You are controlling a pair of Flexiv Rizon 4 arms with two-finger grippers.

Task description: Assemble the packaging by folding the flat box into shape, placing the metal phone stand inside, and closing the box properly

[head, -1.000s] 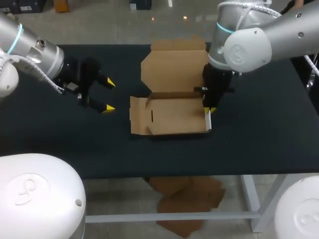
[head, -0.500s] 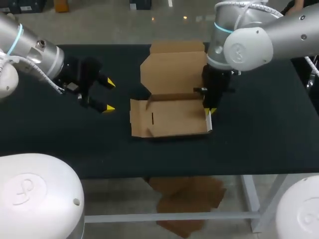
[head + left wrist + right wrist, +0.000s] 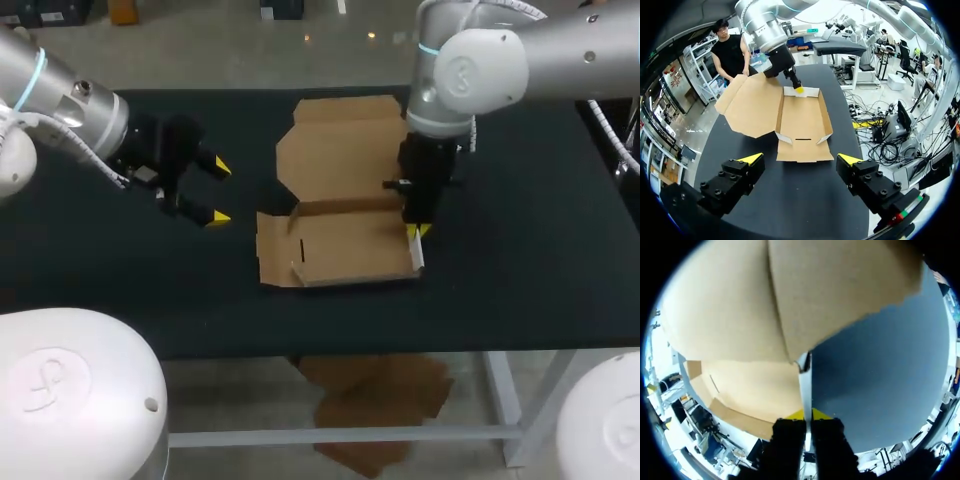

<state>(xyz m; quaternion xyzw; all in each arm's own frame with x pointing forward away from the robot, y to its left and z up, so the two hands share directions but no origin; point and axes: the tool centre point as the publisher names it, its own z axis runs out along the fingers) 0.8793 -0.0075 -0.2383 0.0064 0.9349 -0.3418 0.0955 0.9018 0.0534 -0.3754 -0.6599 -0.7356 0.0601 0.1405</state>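
A brown cardboard box (image 3: 345, 245) lies partly folded in the middle of the black table, its lid (image 3: 340, 150) spread flat behind the tray. In the head view my right gripper (image 3: 415, 232) points straight down, shut on the tray's right side wall. The right wrist view shows that white-edged wall (image 3: 805, 382) pinched between the yellow fingertips, with my right gripper (image 3: 805, 415) above the box's tray (image 3: 750, 390). My left gripper (image 3: 212, 192) hangs open to the left of the box, apart from it. In the left wrist view the box (image 3: 802, 122) lies ahead of my open left gripper (image 3: 800, 160). No phone stand shows.
The black table (image 3: 520, 280) extends on both sides of the box. Its front edge (image 3: 400, 345) runs a short way in front of the tray. My right arm (image 3: 770, 30) stands over the far end of the box in the left wrist view.
My right arm has swung a little to the left with the wall in its grip, and the box has shifted and turned slightly leftward with it. The left arm has not moved.
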